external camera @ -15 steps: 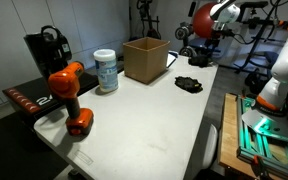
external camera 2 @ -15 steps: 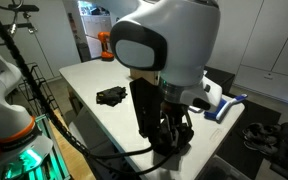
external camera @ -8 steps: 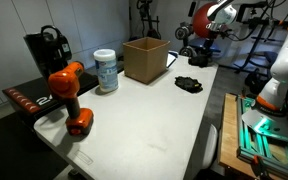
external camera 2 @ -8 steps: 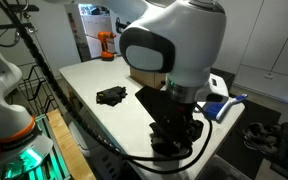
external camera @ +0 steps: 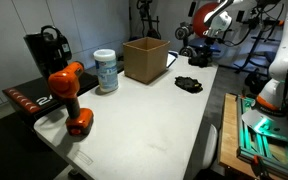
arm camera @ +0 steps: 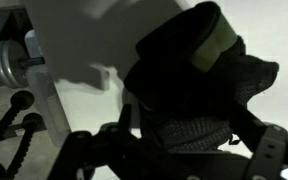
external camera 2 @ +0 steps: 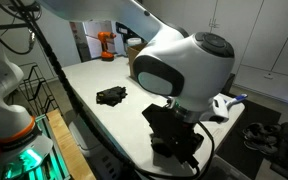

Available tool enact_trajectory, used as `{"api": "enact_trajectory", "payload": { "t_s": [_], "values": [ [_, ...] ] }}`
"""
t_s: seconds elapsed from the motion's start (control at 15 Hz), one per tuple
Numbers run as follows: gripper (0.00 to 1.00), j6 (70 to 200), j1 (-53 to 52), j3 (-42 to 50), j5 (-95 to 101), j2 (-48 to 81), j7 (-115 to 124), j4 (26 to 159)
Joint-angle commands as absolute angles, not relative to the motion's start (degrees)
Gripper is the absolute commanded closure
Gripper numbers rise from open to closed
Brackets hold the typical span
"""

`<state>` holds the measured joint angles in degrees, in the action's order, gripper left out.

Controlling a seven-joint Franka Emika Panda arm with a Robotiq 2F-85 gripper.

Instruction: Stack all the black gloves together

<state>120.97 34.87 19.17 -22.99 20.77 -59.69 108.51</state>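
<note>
Black fingers (arm camera: 271, 150) of the gripper (arm camera: 179, 145) stand spread wide in the wrist view and clasp nothing. Between them, just beyond the tips, lies a knitted glove (arm camera: 199, 85), dark, with a yellow-green band at its cuff. In both exterior views a flat glove (external camera: 188, 84) (external camera 2: 111, 96) rests on the white table (external camera: 154, 125), well apart from the gripper. Farther along the table stand a cardboard box (external camera: 144, 58), a white tub (external camera: 105, 70) and, nearest the end, an orange drill (external camera: 69, 95).
</note>
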Motion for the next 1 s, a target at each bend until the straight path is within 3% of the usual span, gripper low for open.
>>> {"api": "enact_trajectory", "payload": {
  "t_s": [0.0,0.07,0.13,0.2,0.4,0.8,0.93],
  "values": [
    [0.0,117.9,37.4,16.3,-24.3,24.4,-61.4,105.4],
    [0.0,117.3,37.7,15.8,-24.1,25.0,-61.5,105.2],
    [0.08,116.8,37.8,15.4,-23.7,25.6,-61.1,104.9],
    [0.26,116.6,38.0,15.0,-23.6,26.3,-60.9,104.5],
    [0.51,116.0,38.4,14.2,-23.2,27.6,-60.4,103.8],
    [0.94,108.2,37.9,13.9,-21.8,23.1,-59.0,104.3],
    [1.0,104.6,36.5,14.1,-21.1,20.0,-57.4,105.7]
  ]
}}
